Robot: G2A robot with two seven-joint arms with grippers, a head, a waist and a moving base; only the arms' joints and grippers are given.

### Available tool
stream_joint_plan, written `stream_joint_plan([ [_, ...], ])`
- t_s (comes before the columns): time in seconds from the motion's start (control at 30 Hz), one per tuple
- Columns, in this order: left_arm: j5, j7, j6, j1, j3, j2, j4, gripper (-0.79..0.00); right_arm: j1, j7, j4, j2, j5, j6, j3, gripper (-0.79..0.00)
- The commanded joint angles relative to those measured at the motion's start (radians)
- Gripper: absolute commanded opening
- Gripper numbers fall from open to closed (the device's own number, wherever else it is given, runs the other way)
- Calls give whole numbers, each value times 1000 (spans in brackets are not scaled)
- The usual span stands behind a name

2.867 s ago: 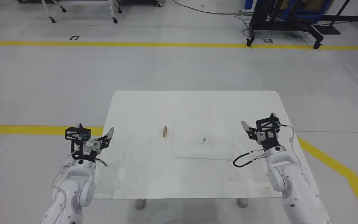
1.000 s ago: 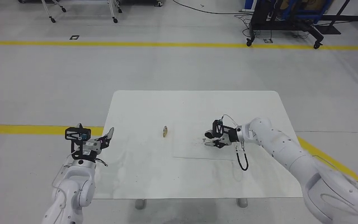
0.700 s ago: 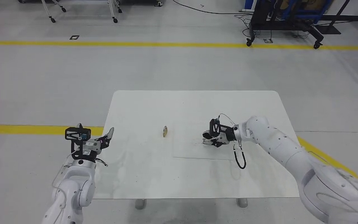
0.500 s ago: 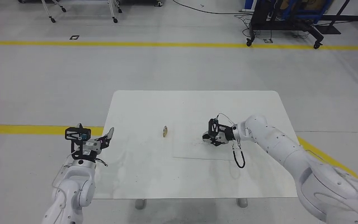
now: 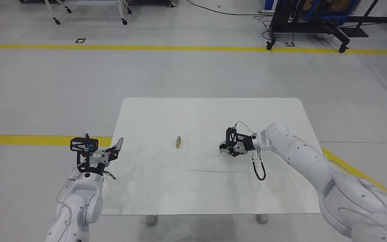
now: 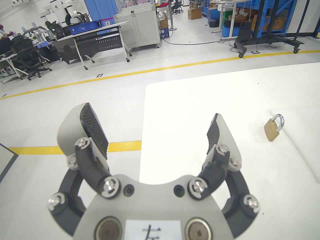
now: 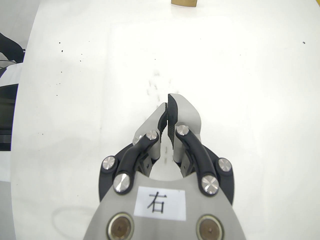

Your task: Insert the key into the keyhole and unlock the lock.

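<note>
Off the table's (image 5: 272, 115) left edge, near its midpoint, the left gripper (image 6: 152, 116) hangs over the floor with its 2 ribbed fingers spread wide and nothing between them. Further right, a little left of the table's middle, the brass padlock (image 5: 178, 142) stands upright with its steel shackle clicked down. Right of the middle, the right gripper (image 7: 168, 101) sits low over the tabletop, well apart from the padlock, its fingertips pressed together over a patch of dark scuff marks (image 7: 155, 83). The key ought to be there, but I cannot find it in any view, so I cannot tell whether the tips pinch it or have met on nothing. That seems to me the main risk: if the arm lifts with an empty or skewed pinch, the key stays on the table or tilts, and a tilted blade will likely miss the keyhole. The padlock is also loose, so pushing a key at it with the left arm this far away would probably just slide it along. The top view gives the layout and the gap between both arms and the padlock. The right wrist view shows the touching tips and the padlock's broad face turned toward them. The left wrist view shows the shackle from the side.
</note>
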Motion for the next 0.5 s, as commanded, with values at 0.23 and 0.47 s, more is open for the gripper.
stream_joint_plan([
  [0.23, 0, 0, 0, 0, 0, 0, 0, 0, -14, -42, 4, 10, -30, 6, 17, -785],
  [0.47, 0, 0, 0, 0, 0, 0, 0, 0, -14, -42, 4, 10, -30, 6, 17, -785],
])
